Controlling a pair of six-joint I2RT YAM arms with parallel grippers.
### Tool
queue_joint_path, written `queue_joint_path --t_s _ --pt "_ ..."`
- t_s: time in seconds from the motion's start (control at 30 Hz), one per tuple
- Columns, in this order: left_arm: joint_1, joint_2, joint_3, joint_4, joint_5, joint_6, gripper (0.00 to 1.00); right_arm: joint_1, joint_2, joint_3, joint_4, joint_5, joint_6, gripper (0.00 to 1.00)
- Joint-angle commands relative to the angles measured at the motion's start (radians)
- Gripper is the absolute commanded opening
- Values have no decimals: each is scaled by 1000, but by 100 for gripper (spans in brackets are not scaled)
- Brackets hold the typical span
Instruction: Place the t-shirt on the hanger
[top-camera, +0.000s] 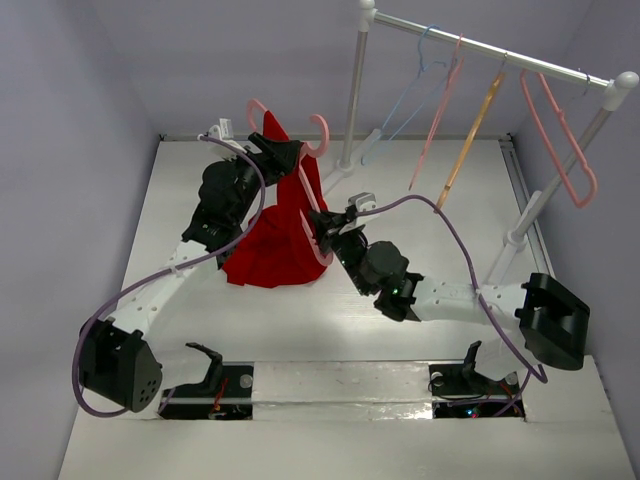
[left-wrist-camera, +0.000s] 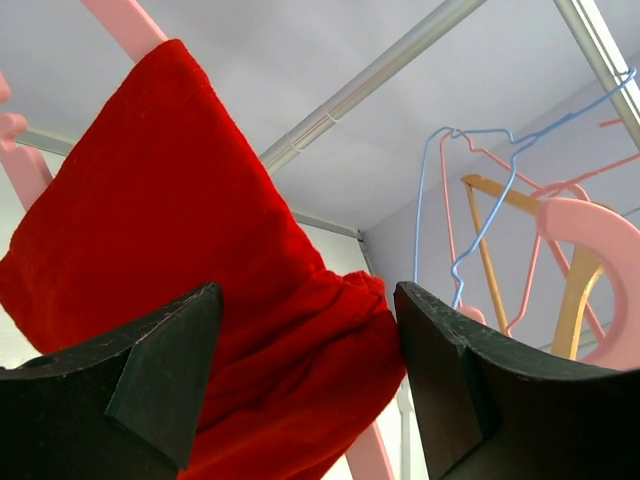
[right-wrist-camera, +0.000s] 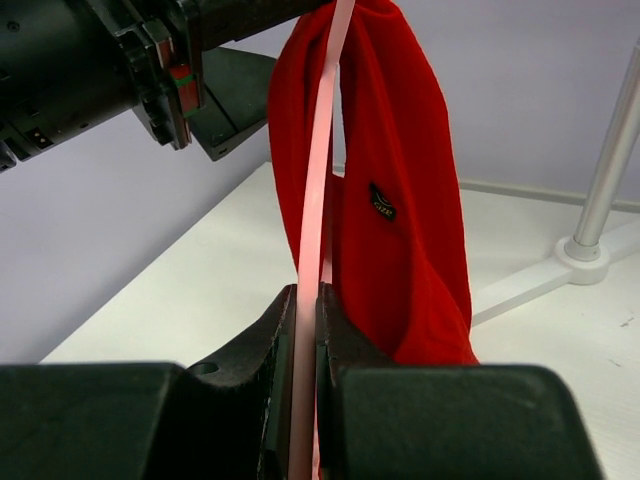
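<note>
Bright red soft cloth t-shirt (top-camera: 275, 240) hangs bunched along the pale pink thin plastic hanger (right-wrist-camera: 318, 180), raised above the white table (top-camera: 420, 340). The right gripper (right-wrist-camera: 305, 330) is clamped on the hanger's thin bar. The left gripper (left-wrist-camera: 308, 335) straddles the cloth's top; whether it pinches cannot be told.

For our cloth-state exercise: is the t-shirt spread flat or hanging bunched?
Hanging bunched: the t-shirt drapes in narrow folds down the raised hanger.
</note>
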Motion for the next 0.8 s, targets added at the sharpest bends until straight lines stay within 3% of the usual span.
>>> queue_joint_path --t_s 0.0,0.2,0.43,0.67,0.77 --pt "-17 18 33 43 35 -15 66 9 -21 50 95 -127 -19 0" --pt "-17 12 16 72 -49 -64 68 9 -24 9 122 -149 -37 0" --pt "-7 30 7 86 -49 -122 69 9 -31 -3 130 -153 -80 0" --pt "-7 30 -28 150 -37 -136 43 18 -14 15 131 -169 -139 0" --pt "-7 18 -68 204 -40 -142 37 18 -11 27 113 -195 -148 0"
